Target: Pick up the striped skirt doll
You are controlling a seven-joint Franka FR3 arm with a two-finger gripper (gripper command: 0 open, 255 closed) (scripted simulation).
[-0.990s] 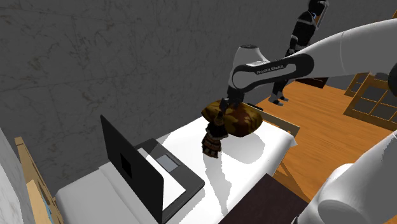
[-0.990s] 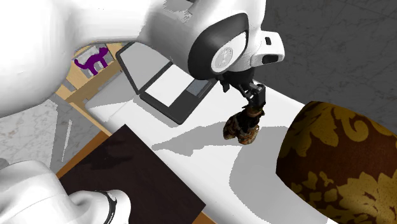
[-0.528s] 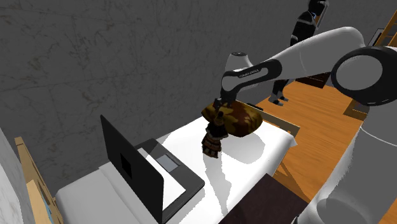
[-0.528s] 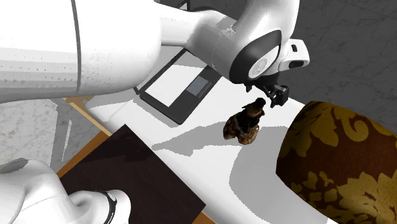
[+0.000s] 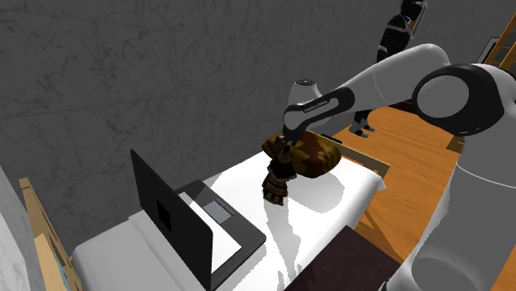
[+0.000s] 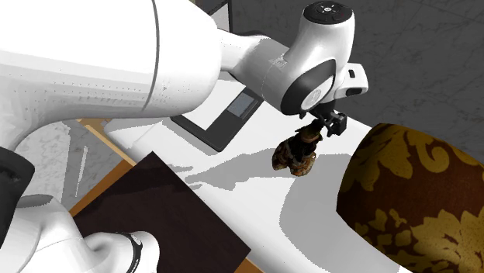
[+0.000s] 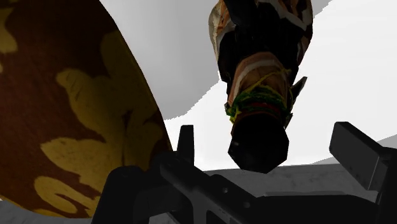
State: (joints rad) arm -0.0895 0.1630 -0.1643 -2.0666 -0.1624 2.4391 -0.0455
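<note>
Hand: open wide, one finger on each side of the doll's dark head, gripping nothing.
Doll: upright on the white bed, centre of the second exterior view, near the brown-and-gold pillow.
Change: the hand has closed in on the doll's head; the doll is unmoved.

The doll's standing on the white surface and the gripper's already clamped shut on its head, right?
Not clamped: the wrist view shows the gripper open, fingers either side of the doll's head without touching. It does stand on the white surface.
</note>
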